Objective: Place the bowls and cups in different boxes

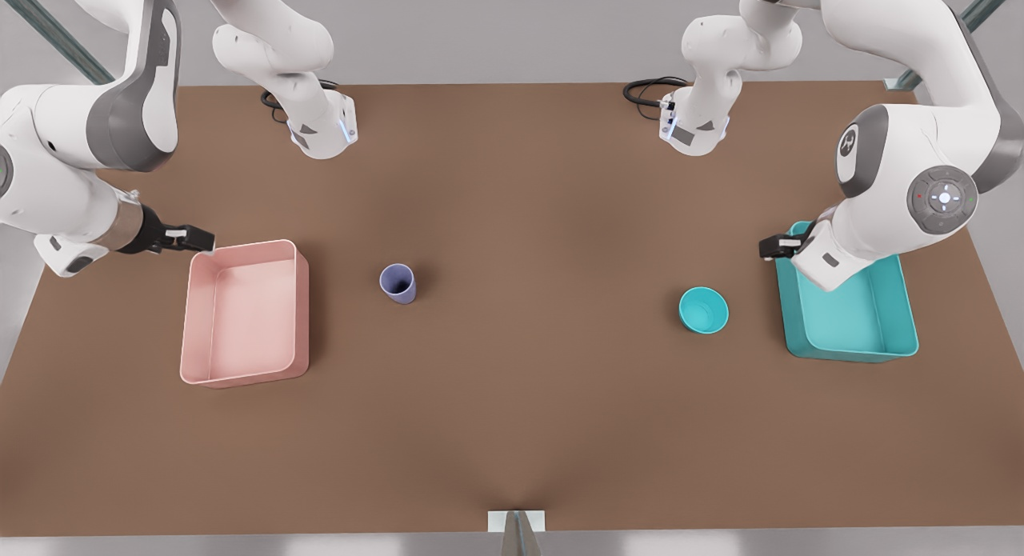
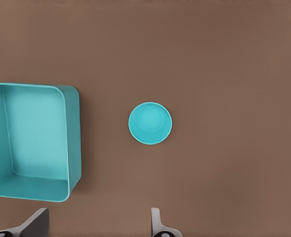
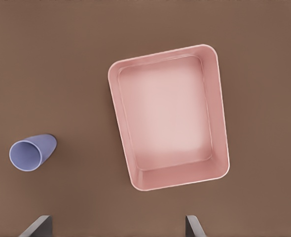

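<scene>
Plain brown table (image 1: 512, 428), pink box (image 1: 244, 316) toward the front view's left, purple cup (image 1: 398, 283) upright just beside it, teal bowl (image 1: 703, 310) near teal box (image 1: 852, 316) on the right, all sitting apart.

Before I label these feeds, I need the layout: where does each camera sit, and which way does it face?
Front view: high over the table, looking down at both arms, cup and bowl.
Left wrist view: above the bowl and teal box, facing down; left gripper open.
Right wrist view: above the pink box and cup, facing down; right gripper open.
Each wrist view shares its box with the front view.
</scene>
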